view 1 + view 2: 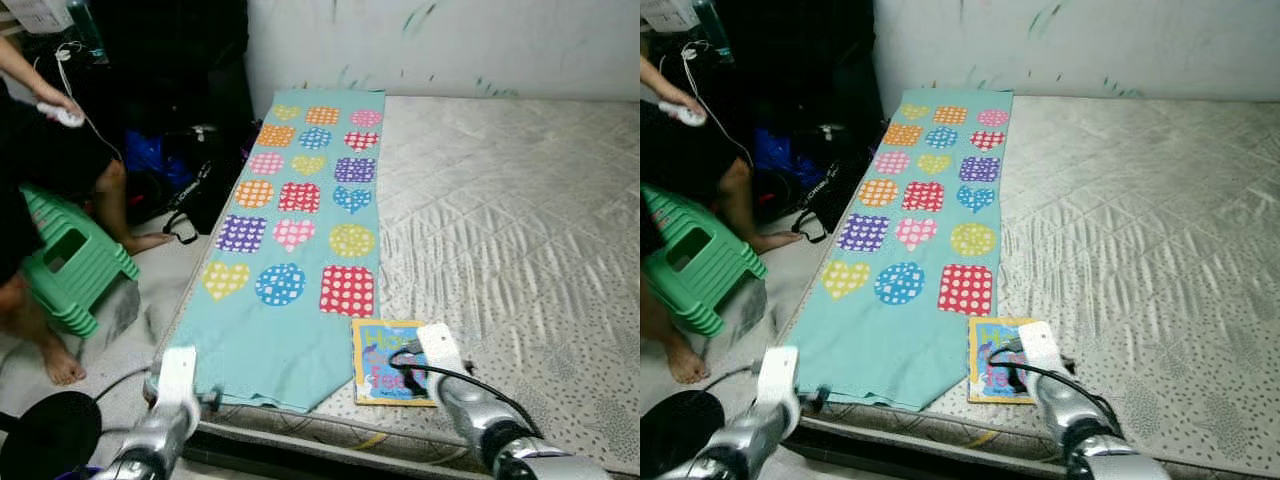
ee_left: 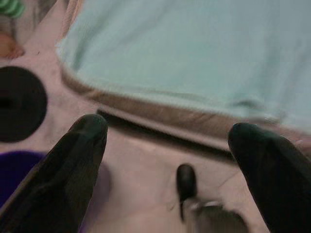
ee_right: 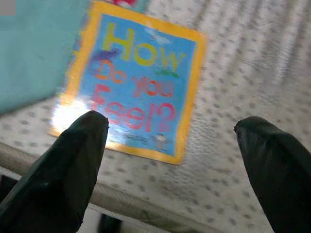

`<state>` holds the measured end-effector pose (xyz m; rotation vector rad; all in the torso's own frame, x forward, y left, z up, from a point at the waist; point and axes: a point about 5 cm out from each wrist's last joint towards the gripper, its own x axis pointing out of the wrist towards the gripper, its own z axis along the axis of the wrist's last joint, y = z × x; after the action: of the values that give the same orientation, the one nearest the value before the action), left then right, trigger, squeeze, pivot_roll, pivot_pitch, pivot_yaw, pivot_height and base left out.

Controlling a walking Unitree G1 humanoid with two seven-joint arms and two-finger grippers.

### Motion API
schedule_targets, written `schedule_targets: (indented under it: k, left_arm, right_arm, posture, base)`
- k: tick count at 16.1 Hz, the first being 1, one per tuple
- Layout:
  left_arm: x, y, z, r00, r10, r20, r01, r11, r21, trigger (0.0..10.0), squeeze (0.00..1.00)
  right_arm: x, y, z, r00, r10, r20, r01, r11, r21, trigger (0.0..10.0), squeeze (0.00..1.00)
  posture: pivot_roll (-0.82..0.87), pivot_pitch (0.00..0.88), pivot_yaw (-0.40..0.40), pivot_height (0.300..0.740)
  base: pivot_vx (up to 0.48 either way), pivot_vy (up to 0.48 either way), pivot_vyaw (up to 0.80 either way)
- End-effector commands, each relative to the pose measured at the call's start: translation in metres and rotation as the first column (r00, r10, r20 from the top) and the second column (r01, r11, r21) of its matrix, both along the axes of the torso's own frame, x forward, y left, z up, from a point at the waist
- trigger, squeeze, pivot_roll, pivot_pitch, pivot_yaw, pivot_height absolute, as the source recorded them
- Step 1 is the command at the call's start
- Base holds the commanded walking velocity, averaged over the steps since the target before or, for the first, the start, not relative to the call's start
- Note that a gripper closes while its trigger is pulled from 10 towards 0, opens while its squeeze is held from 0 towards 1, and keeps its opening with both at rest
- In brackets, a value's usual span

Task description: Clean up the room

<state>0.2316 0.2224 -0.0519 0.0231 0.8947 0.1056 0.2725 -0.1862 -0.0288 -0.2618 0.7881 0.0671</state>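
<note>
- Nearest the camera, the right gripper point(image 3: 170, 145) hovers over the near edge of the mattress point(image 1: 520, 220), its two black fingers point(image 3: 63, 170) spread wide with nothing between them.
- Below that gap lies a picture book point(image 3: 138, 80), flat on the mattress near its front edge; its cover reads "How Do You Feel?" in coloured letters on blue inside a yellow border.
- From the head views the right arm covers part of the book, and its far left corner touches or slips just under the cloth; which one is hard to tell.
- On the left, the left gripper point(image 2: 167, 165) hangs beyond the near left corner of the mattress, over the floor, fingers also apart and empty.
- A long teal cloth point(image 1: 300, 220) printed with dotted hearts, circles and squares runs down the left side of the mattress, from the far wall to the near edge, where its pointed end droops over.
- Left of the mattress stands a stack of green stools point(image 1: 70, 262), cut off by a person's leg point(image 1: 40, 340).
- That person is only partly in frame; one hand point(image 1: 60, 108) holds a small white object with a cord.
- Dark bags point(image 1: 190, 170) sit in the shadowed far left corner, their contents impossible to make out.
- A round black object point(image 1: 50, 432) lies on the floor at the near left, blurred.
</note>
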Motion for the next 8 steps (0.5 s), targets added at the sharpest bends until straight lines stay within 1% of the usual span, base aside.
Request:
schedule_targets:
  k: [1,8]
  left_arm:
    - [-0.0078,0.0122,-0.0020,0.999,0.027,-0.017,-0.027,0.999,0.019,10.0,0.00]
    - [-0.0078,0.0122,-0.0020,0.999,0.027,-0.017,-0.027,0.999,0.019,10.0,0.00]
  right_arm:
    - [-0.0057,-0.0067,-0.0037,1.000,-0.018,-0.018,0.017,1.000,-0.021,10.0,0.00]
    - [-0.0057,-0.0067,-0.0037,1.000,-0.018,-0.018,0.017,1.000,-0.021,10.0,0.00]
  posture:
    - [-0.06,0.000,0.056,0.740]
    - [-0.06,0.000,0.056,0.740]
  base:
    - [0.000,0.000,0.00]
    - [0.000,0.000,0.00]
